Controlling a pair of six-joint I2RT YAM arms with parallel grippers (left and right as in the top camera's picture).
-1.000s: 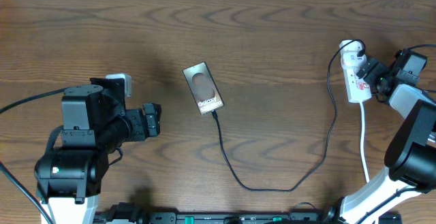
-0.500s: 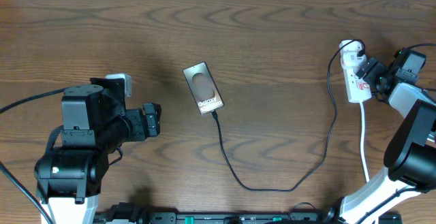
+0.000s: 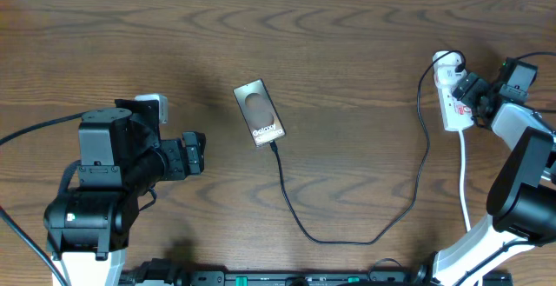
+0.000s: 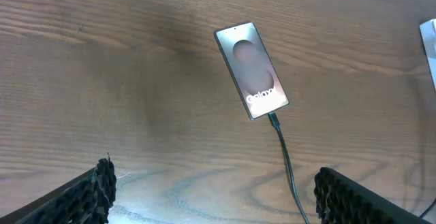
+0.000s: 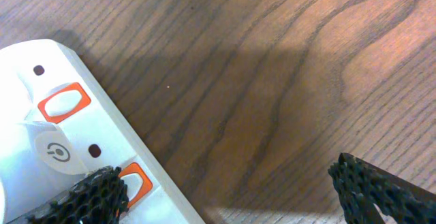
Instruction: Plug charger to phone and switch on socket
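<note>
**Switch press: light strip, small target**

The white power strip (image 5: 41, 149) lies on the desk (image 5: 272, 81) under your right end effector (image 5: 228, 193), whose jaws are spread wide. One finger (image 5: 95, 190) overlaps the strip's edge at the nearer red switch (image 5: 136, 181), and the other hangs off the strip over bare wood.

Judge the strip as light, hard plastic that will skid on this smooth top. Press straight down on the rocker with one fingertip rather than pushing sideways.

The phone (image 3: 260, 112) lies well apart from the strip, toward the left arm. The charger cable (image 3: 295, 216) loops from the strip to the phone's end.

The left end effector (image 4: 214, 197), also wide open, hangs far from the strip and holds nothing.

The finger partly covers the nearer switch, so you cannot tell whether it is on or off. How fully the connector sits in the phone is too small to judge.
</note>
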